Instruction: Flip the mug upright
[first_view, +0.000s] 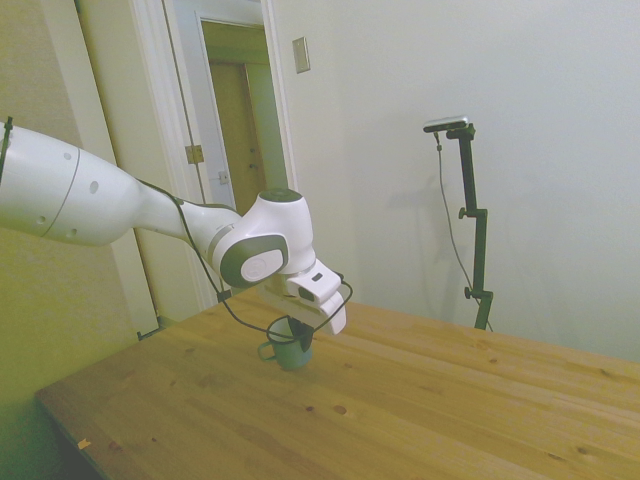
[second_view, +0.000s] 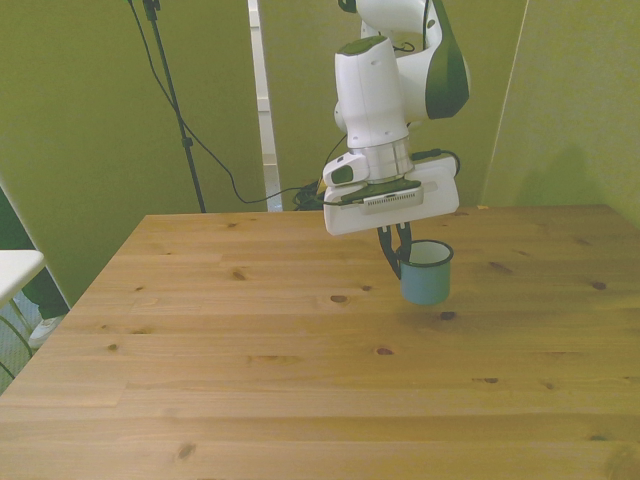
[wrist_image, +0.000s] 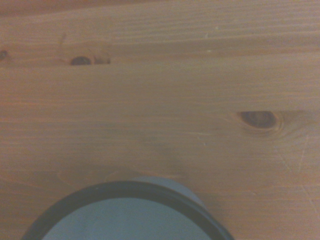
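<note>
The blue-teal mug (second_view: 428, 278) is upright with its mouth facing up, on the front view's right of the table's middle. Its small loop handle (first_view: 266, 350) sticks out sideways in the side view. My gripper (second_view: 398, 248) comes down from above with its dark fingers (first_view: 302, 337) pinched on the mug's rim, on the side toward the front view's left. I cannot tell whether the mug's base rests on the wood or hangs just above it. The wrist view shows mostly the wooden tabletop, with the mug's dark rim (wrist_image: 131, 188) and pale inside at the bottom edge, close up.
The wooden table (second_view: 250, 360) stretches wide around the mug, with dark knots (wrist_image: 259, 118) in the planks. A white object (second_view: 15, 268) pokes in past the table's edge at the front view's left. Walls and a doorway stand behind.
</note>
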